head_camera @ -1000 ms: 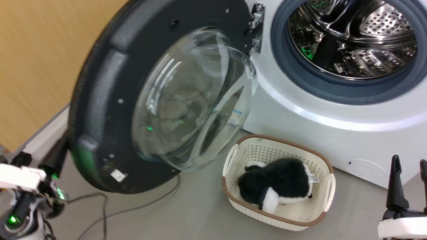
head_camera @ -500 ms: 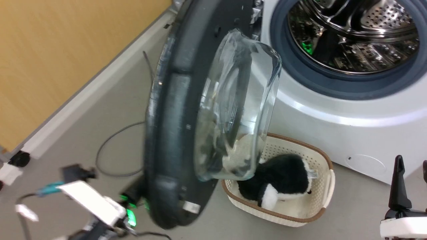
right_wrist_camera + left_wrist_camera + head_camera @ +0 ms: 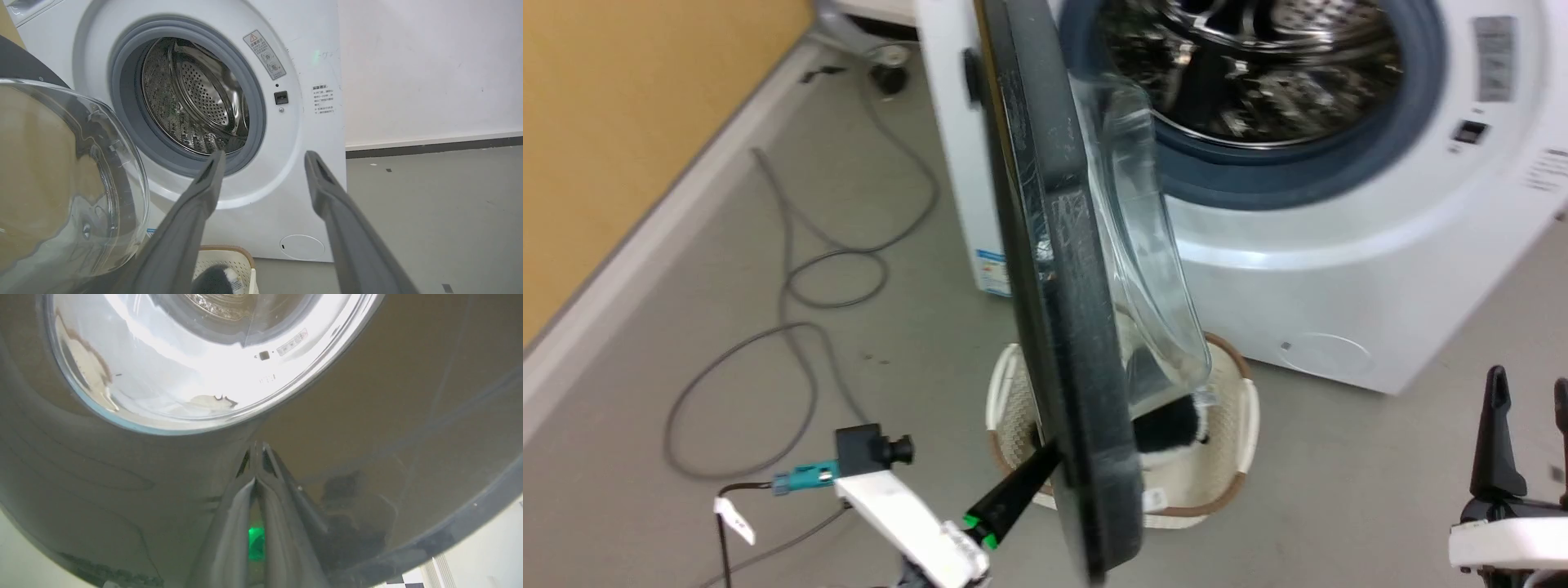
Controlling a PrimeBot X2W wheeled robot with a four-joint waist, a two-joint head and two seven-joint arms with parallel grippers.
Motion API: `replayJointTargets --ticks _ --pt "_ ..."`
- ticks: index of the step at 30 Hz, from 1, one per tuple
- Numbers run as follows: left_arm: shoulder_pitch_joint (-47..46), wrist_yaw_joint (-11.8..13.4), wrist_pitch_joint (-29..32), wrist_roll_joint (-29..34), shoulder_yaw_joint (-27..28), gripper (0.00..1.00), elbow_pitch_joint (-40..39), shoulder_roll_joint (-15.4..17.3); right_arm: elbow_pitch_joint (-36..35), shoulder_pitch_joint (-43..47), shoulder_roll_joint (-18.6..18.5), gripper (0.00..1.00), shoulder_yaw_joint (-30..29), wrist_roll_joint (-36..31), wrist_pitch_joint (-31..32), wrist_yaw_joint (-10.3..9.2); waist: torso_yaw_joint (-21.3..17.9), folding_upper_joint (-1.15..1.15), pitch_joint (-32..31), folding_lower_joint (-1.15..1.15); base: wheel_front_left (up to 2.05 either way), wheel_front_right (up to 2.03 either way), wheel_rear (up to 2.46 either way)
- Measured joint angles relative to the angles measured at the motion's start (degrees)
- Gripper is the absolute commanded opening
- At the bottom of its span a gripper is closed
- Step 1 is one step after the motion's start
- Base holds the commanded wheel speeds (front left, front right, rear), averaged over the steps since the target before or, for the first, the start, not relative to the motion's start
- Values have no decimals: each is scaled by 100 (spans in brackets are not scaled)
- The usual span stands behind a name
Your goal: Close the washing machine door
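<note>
grey smooth floor (image 3: 915, 327), matte. yellow wood-grain wall (image 3: 621, 106) along the floor's left edge, with a pale skirting strip (image 3: 645, 245). grey cable (image 3: 784, 229) looped loose on the floor near it. plain white wall (image 3: 429, 61) behind.

washing machine (image 3: 1339, 269): white glossy box, shiny perforated steel drum (image 3: 1258, 65), grey-blue rubber gasket (image 3: 1258, 184). washing machine door (image 3: 1070, 327) is half shut, seen edge-on, sticking out from the machine front. thick black round rim, clear bulging glass bowl (image 3: 1152, 269) facing the drum.

cream perforated basket (image 3: 1233, 425) with a brown rim sits on the floor under the door, black fuzzy plush (image 3: 1168, 420) inside.

left hand (image 3: 255, 486) is clenched, grasping nothing, tips pressed on the door's glossy outer face. right hand (image 3: 261, 157) is released, fingers spread, apart from the machine.
</note>
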Motion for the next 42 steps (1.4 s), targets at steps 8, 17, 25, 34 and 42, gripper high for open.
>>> replayJointTargets --ticks 8,17,25,34,42 --pt "-580 0 -953 137 -829 0 582 5 5 -87 0 100 37 -5 0 0 -704 0 42 0 0 0 0" --pt "-1289 0 -1794 129 -1584 0 1410 1 27 -104 0 100 87 -5 0 0 -1416 0 74 0 0 0 0" --pt "-1676 0 -2223 -148 -2029 0 1976 -9 31 -105 0 100 125 -7 0 0 -1789 0 63 0 0 0 0" --pt "-1741 -1 -2927 31 -2273 0 1952 269 41 -73 0 100 77 -4 0 0 -1766 0 -96 0 0 0 0" --pt "-2014 272 -4122 2264 -2446 0 2619 1028 2 -25 0 100 -1 -4 0 0 -1582 0 -274 0 0 0 0"
